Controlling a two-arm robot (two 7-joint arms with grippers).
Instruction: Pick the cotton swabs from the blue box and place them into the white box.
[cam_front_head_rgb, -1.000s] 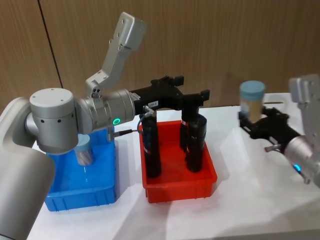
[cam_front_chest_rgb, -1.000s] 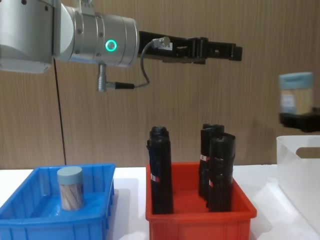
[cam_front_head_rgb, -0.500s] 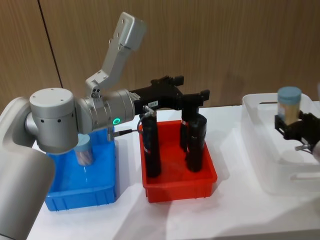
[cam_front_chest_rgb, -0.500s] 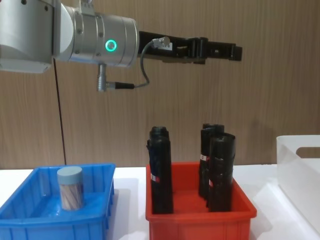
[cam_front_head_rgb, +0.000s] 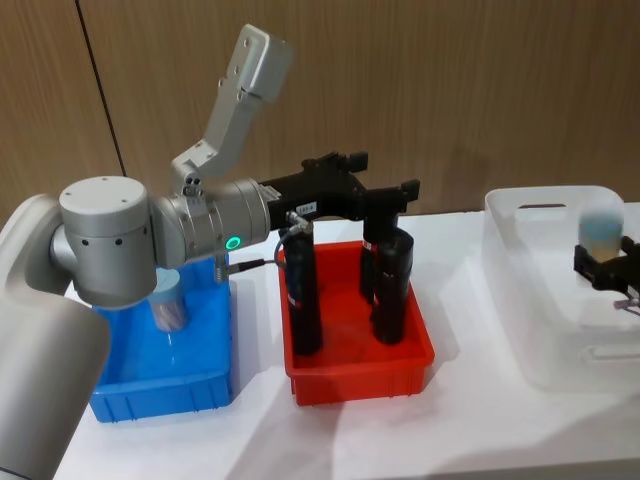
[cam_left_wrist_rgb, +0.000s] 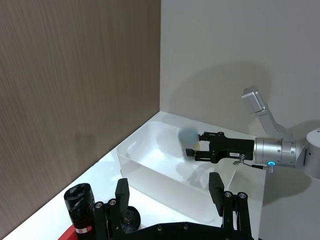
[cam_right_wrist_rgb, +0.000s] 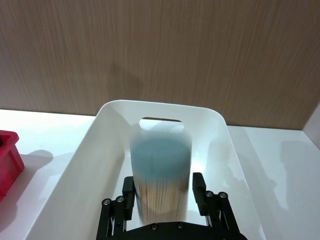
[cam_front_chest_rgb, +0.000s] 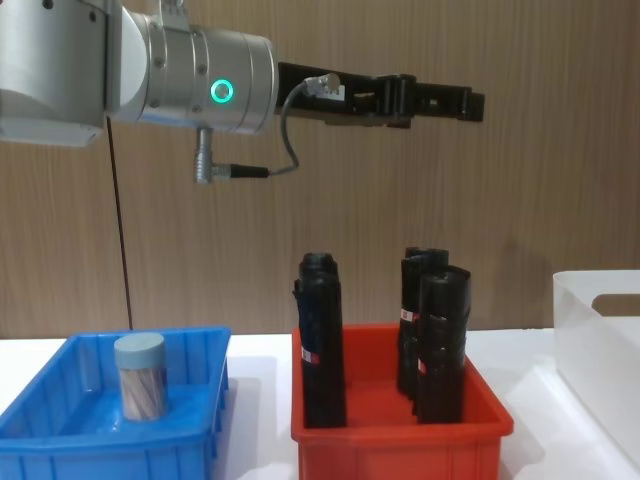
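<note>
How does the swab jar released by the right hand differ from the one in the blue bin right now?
The released jar is dropping between the right hand's open fingers; the other jar stands free. The released jar is falling into the white bin; the other jar rests in the blue bin. Both are upright, with pale blue lids.

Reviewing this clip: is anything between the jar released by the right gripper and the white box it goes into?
Nothing visible. The right gripper has let go of the jar, which is dropping upright between the walls of the white box, whose floor around it is bare. The left gripper hangs above the red bin.
</note>
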